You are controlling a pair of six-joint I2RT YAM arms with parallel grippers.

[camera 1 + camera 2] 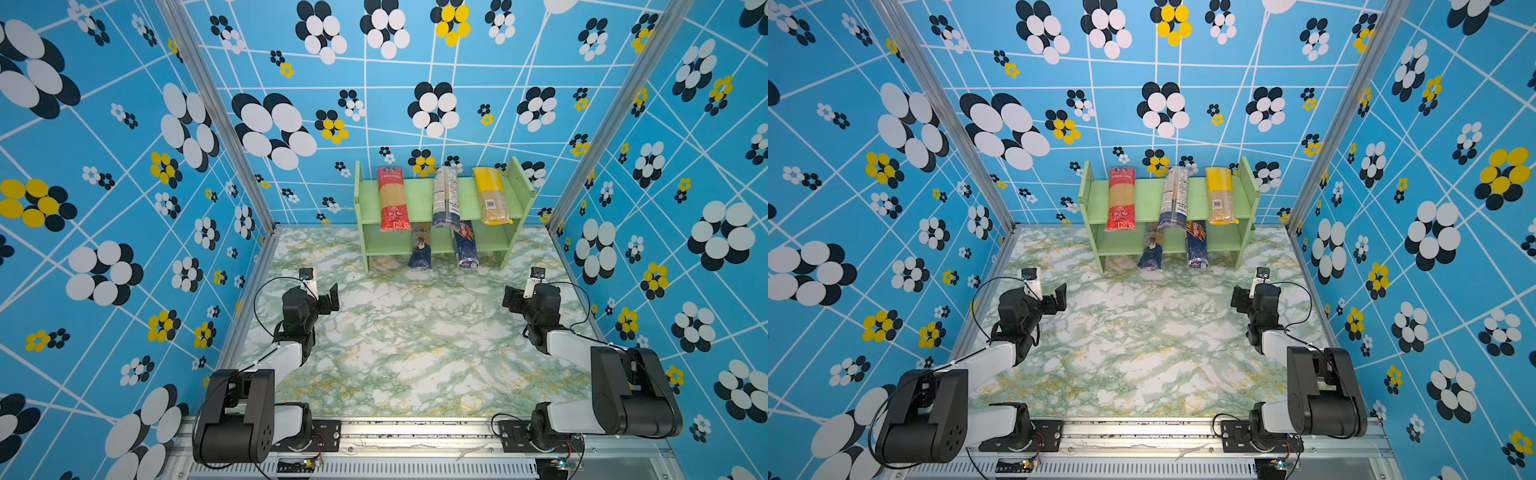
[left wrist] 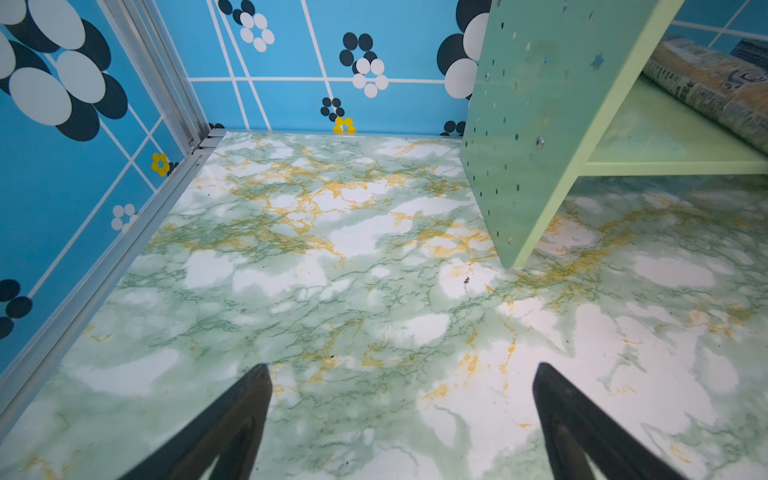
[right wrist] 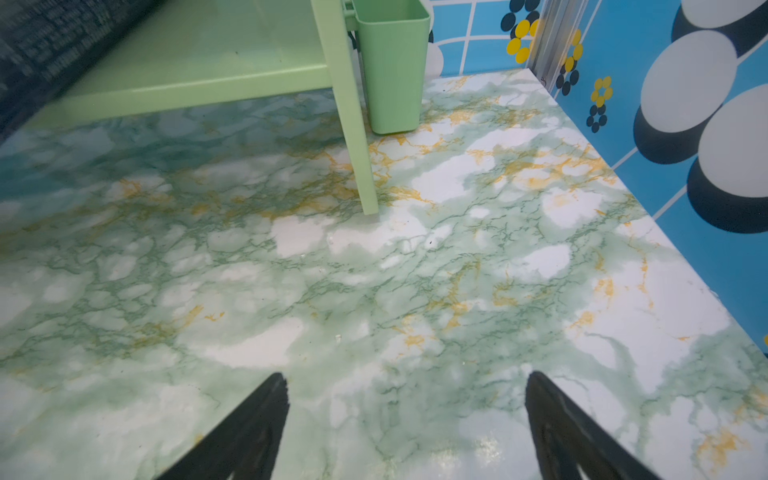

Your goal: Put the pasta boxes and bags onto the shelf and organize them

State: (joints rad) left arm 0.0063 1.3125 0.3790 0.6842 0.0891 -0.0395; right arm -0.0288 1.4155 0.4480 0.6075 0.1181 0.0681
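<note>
The left gripper [image 2: 399,370] and the right gripper [image 3: 405,376] both stand wide open and empty, well in front of the shelf [image 1: 419,199]. All five packs overhang the shelf's front edge, so I judge a stray nudge could slide one off. The red-ended bag [image 1: 392,199], clear bag [image 1: 445,197] and yellow-topped bag [image 1: 490,195] lie on its top tier. The blue-ended bag [image 1: 420,249] and the dark blue Barilla box [image 1: 464,245] jut from its lower tier.
</note>
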